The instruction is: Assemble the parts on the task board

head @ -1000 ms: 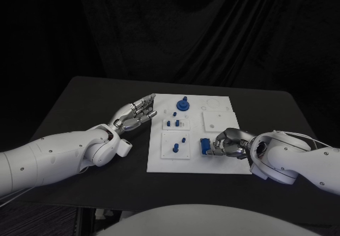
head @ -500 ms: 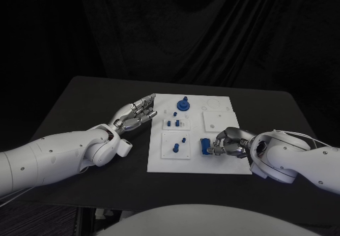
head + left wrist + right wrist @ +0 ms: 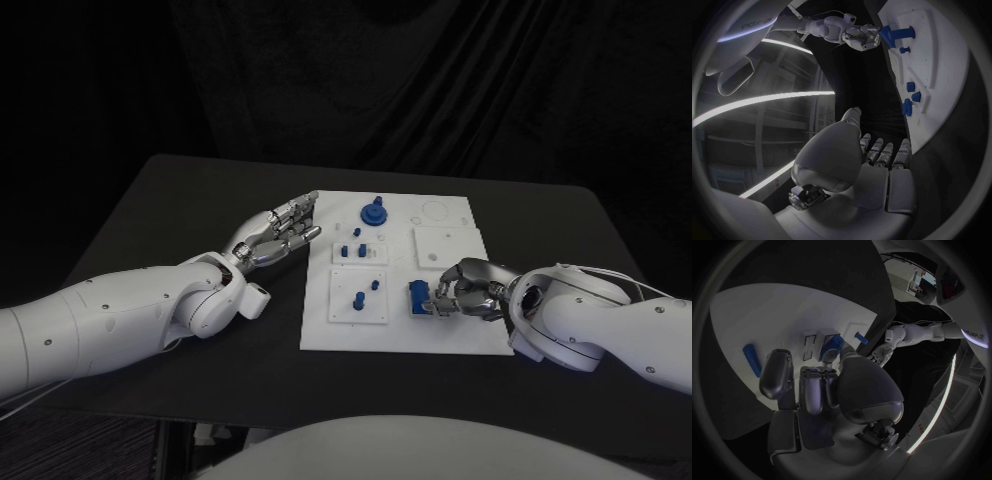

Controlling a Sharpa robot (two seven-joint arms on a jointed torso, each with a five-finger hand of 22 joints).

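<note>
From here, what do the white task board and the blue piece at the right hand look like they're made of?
The white task board looks like matte plastic: flat, even white, no glare, with cleanly cut recesses. The blue piece at the right hand looks like hard moulded or printed plastic, uniform in colour; the exact material can't be told.

We see a matt black table (image 3: 173, 190) under a smooth white board (image 3: 454, 215) that looks like plastic, with raised square insets of the same dull white finish, and the small blue parts (image 3: 374, 212) on it look like plastic too, with a slight sheen. Both arms wear glossy white shells, and the left robot hand (image 3: 277, 232) and right robot hand (image 3: 464, 288) look like brushed silver metal with darker pads. Behind the table hangs a black cloth in soft folds.
</note>
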